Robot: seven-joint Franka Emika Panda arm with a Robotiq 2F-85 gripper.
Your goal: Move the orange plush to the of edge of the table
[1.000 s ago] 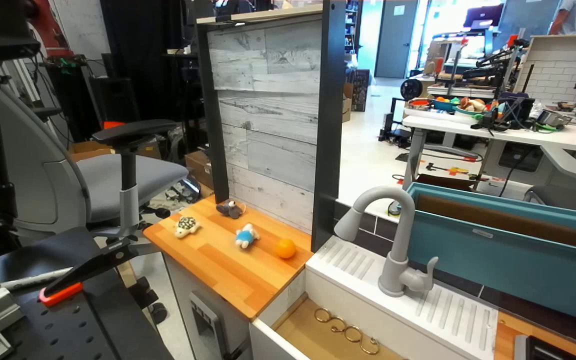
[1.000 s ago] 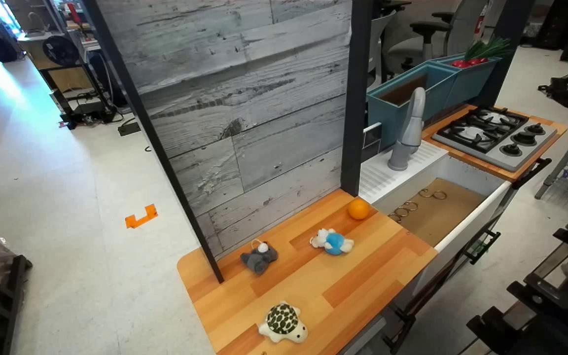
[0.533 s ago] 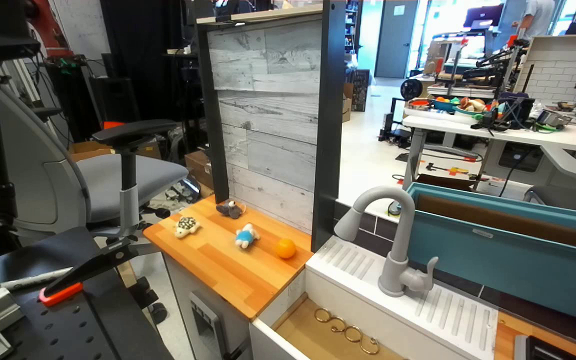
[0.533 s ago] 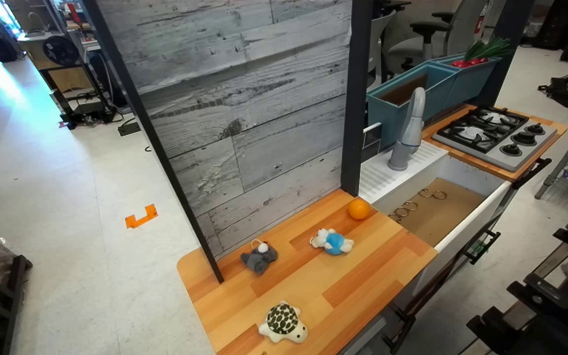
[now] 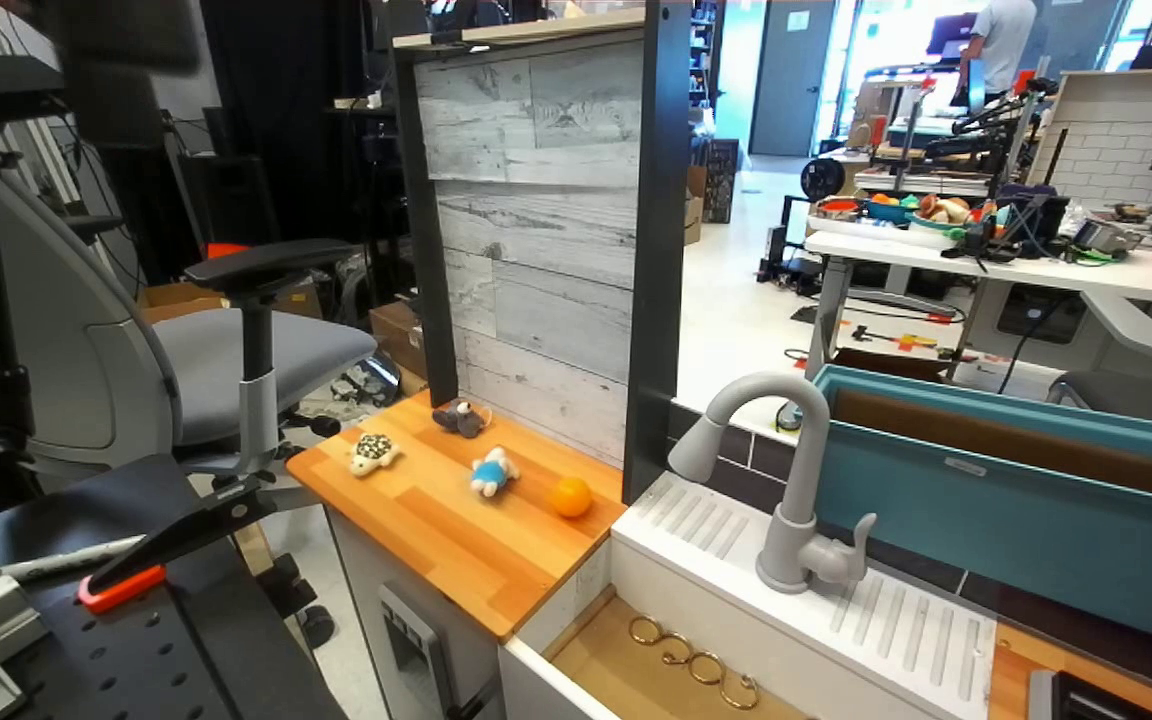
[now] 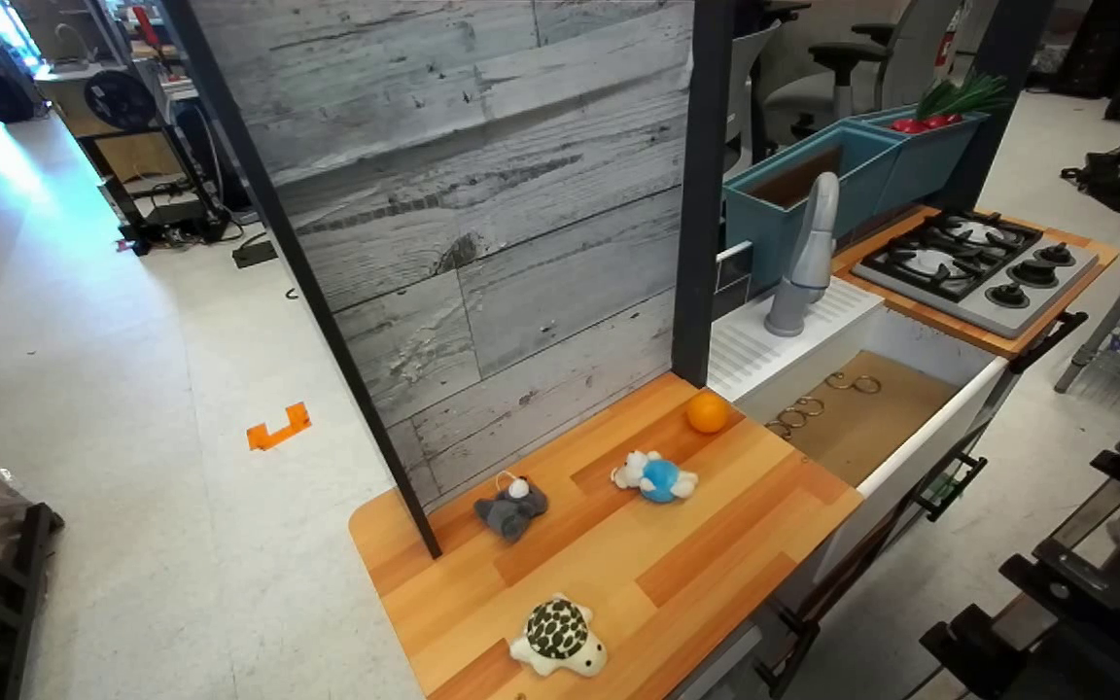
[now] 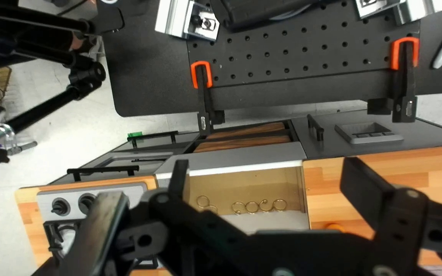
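Observation:
The orange plush, round and bright orange, rests on the wooden table near its sink end, close to the wall panel. It shows in both exterior views (image 5: 570, 497) (image 6: 708, 413). In the wrist view only the top of the orange plush (image 7: 335, 227) shows; my gripper's body hides the rest. The table's light wooden top shows in both exterior views (image 5: 476, 545) (image 6: 716, 554). My gripper (image 7: 266, 163) is open and empty, with fingers wide apart, high above the sink and table. A dark blurred shape, perhaps part of the arm, shows at the top left of an exterior view (image 5: 126, 80).
A blue-and-white toy (image 6: 655, 476), a grey toy (image 6: 511, 508) and a turtle toy (image 6: 558, 637) lie on the table. A grey wood panel (image 5: 546, 230) rises behind it. A grey faucet (image 5: 798, 480) and sink stand beside it. A black pegboard table (image 7: 282, 57) is in front.
A dark blurred shape has moved at the top left of an exterior view. A person in the background has walked left. The plush and the other toys have not moved.

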